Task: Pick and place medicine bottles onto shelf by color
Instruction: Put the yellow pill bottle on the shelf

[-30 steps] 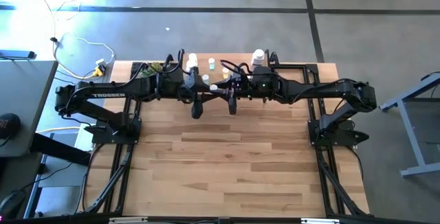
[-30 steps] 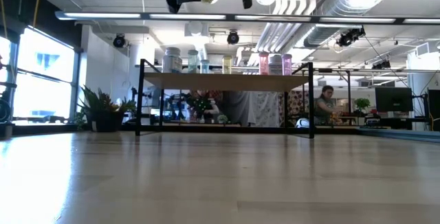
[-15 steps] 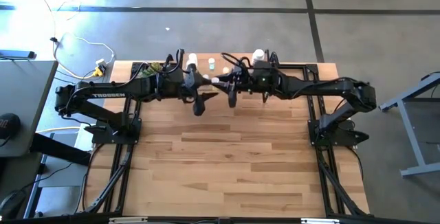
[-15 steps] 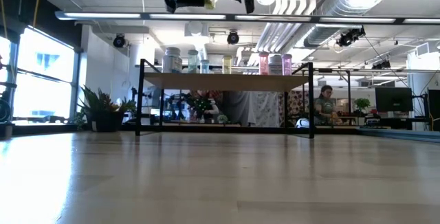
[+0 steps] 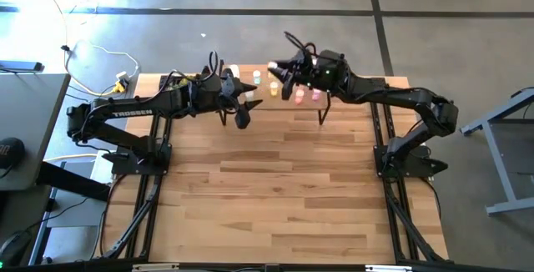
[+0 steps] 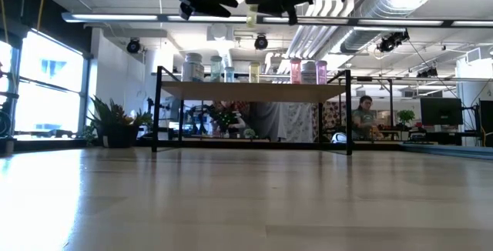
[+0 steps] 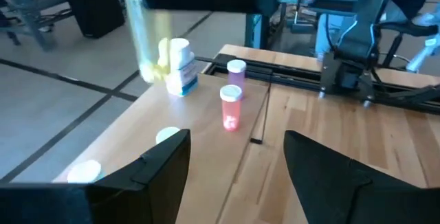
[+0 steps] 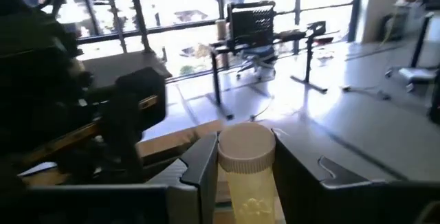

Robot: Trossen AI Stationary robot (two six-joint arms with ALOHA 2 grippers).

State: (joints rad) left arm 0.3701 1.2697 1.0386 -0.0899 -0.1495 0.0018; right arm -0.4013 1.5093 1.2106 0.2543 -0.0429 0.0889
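My right gripper (image 8: 245, 148) (image 5: 282, 76) is shut on a yellow medicine bottle (image 8: 245, 176) (image 6: 252, 14) high above the shelf (image 6: 254, 92) at the table's far edge. My left gripper (image 7: 237, 148) (image 5: 242, 112) hangs open just left of it, nothing between its fingers. On the shelf stand a white bottle (image 7: 180, 66), two pink bottles (image 7: 230, 107) (image 7: 236, 69), a yellow one (image 5: 273, 87) and more, each on its base. My right gripper pinches the yellow bottle between its two fingers, on the body just under the white cap (image 8: 245, 186). The fingers reach in from the table's right, roughly level. The bottle stands upright, cap up, lifted clear of the shelf.
A green leafy object (image 5: 185, 82) lies at the table's far left corner. The shelf's black legs (image 6: 158, 108) (image 6: 349, 112) stand on the tabletop. The near half of the table (image 5: 284, 188) is bare wood. A person (image 6: 363, 116) sits far behind the table.
My left gripper has opened and let go of the yellow bottle, staying near the shelf's left part. My right gripper, shut on the bottle throughout, has carried it toward the table's far edge, over the shelf.
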